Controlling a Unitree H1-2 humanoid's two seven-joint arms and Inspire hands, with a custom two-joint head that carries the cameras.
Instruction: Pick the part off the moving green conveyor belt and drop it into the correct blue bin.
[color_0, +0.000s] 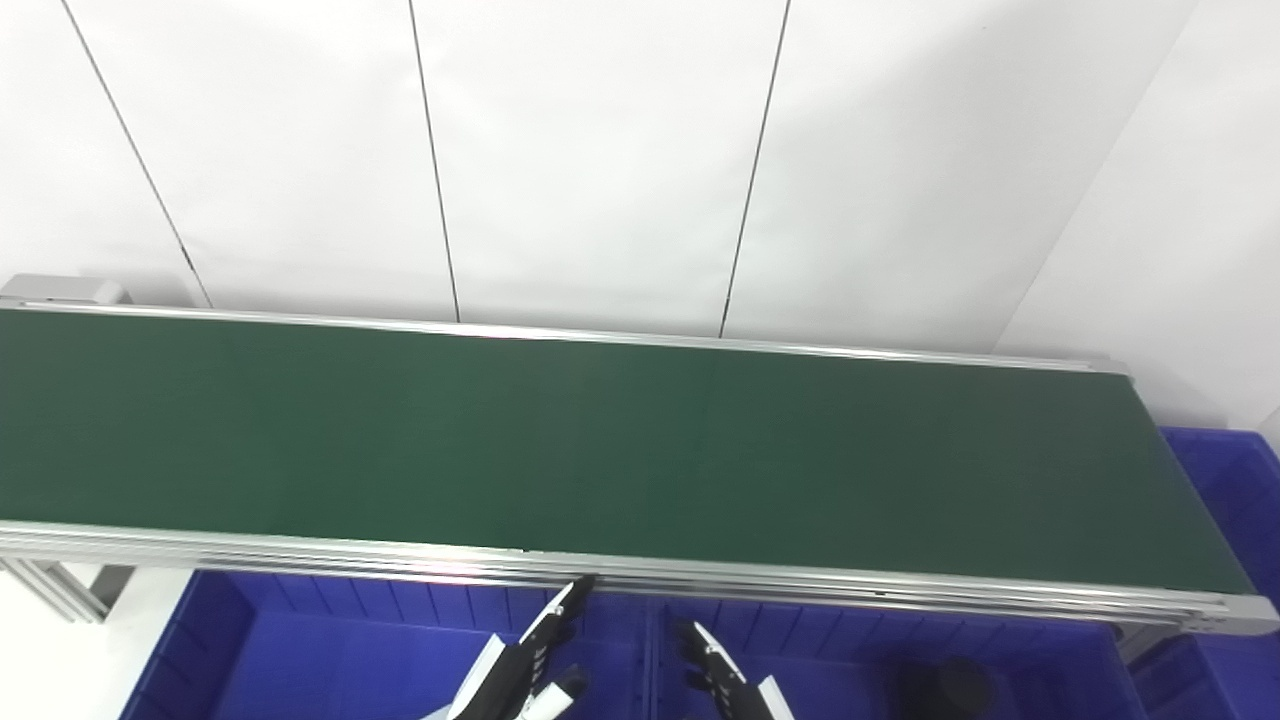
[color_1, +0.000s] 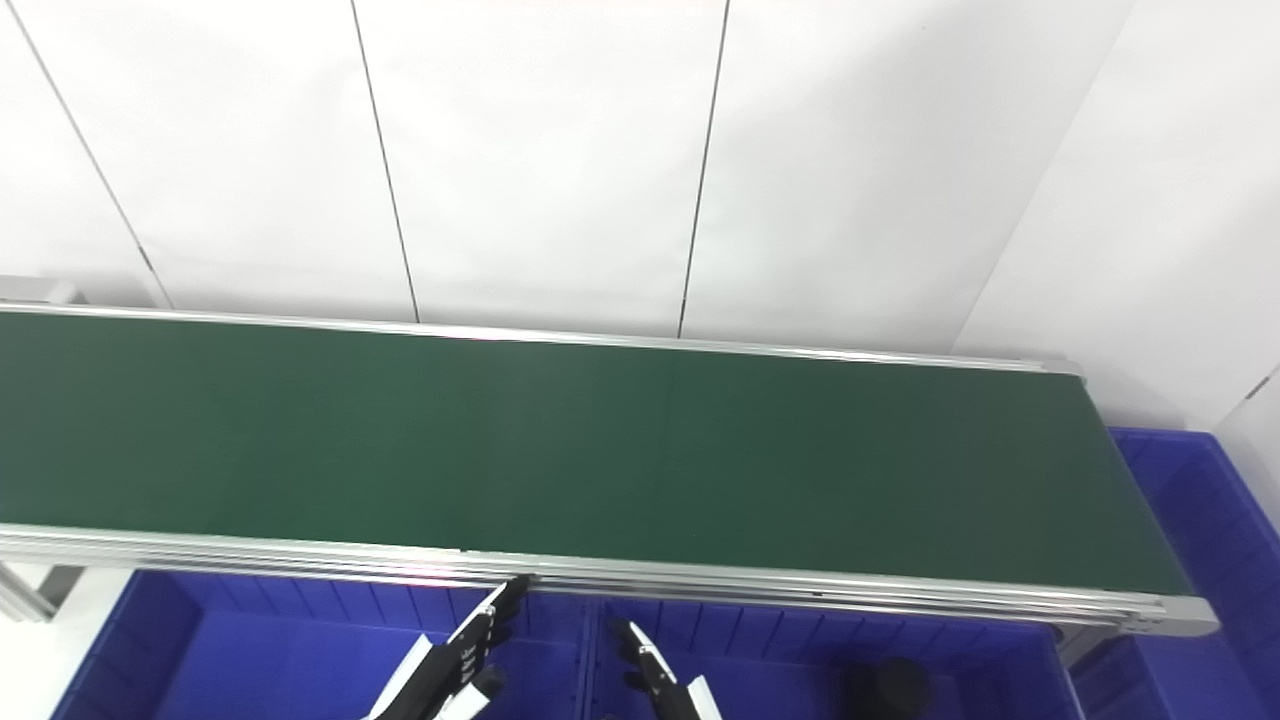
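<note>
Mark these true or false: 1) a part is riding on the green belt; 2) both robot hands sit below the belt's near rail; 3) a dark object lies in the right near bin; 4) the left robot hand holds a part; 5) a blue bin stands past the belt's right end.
1) False. The green conveyor belt shows no part on it.
2) True. The left robot hand and the right robot hand are over the blue bins, nearer than the near rail.
3) True. A dark round object lies in the right near bin.
4) False. Its fingers are apart and hold nothing.
5) True. Another blue bin stands there.
</note>
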